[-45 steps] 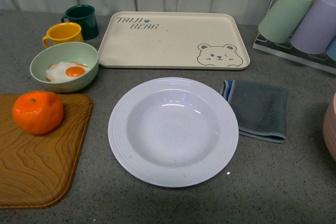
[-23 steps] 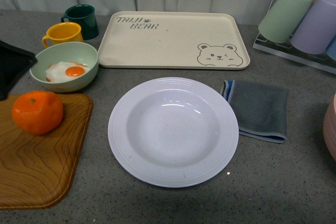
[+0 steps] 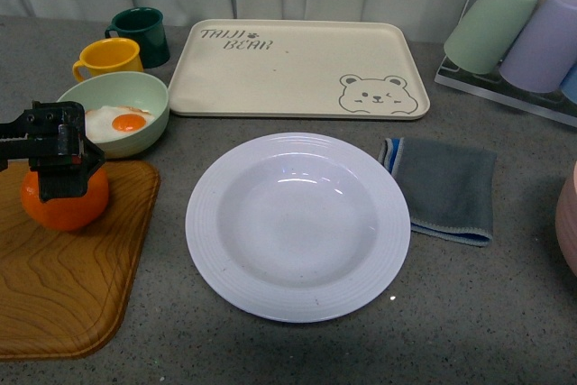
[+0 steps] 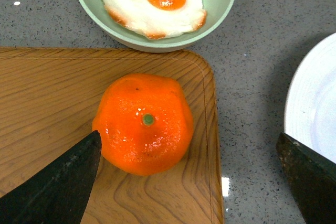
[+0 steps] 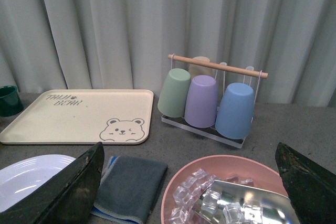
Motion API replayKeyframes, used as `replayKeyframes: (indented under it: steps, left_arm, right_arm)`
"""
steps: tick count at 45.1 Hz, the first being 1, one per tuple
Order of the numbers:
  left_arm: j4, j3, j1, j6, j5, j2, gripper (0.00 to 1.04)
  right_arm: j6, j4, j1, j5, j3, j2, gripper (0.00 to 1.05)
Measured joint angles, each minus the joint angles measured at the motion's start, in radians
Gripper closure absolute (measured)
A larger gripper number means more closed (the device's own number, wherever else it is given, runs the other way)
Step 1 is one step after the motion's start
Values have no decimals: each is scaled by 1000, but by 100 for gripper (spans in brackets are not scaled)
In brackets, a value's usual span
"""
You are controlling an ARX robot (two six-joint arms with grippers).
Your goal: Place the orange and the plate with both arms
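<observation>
The orange (image 3: 70,209) sits on a wooden board (image 3: 63,286) at the front left. My left gripper (image 3: 61,173) hangs right over it and hides its top. In the left wrist view the orange (image 4: 143,123) lies stem up between the wide-open fingers of the left gripper (image 4: 189,137), closer to one finger (image 4: 58,182) and not touching it. The white ridged plate (image 3: 206,223) lies empty in the middle of the counter. My right gripper (image 5: 189,150) is open and empty, held high to the right of the plate (image 5: 26,174), and does not show in the front view.
A pale green bowl (image 3: 68,101) with a fried egg stands just behind the board. Yellow (image 3: 108,59) and dark green (image 3: 142,35) mugs, the bear tray (image 3: 297,69), a grey cloth (image 3: 446,188), a cup rack (image 3: 514,33) and a pink ice bowl (image 5: 210,160) surround the plate.
My left gripper has come in from the left edge and now hovers over the orange. The orange and the plate have not moved.
</observation>
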Motion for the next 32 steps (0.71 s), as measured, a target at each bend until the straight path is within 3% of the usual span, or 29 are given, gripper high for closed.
replayKeyframes:
  steps: [27,32]
  left_arm:
    - [-13,83,38,47,16,185,7]
    - [-11,86,40,48,14,192,26]
  right_arm:
    - [0,0,0,0,0,0,9]
    - [0,0,0,0,0,0,9]
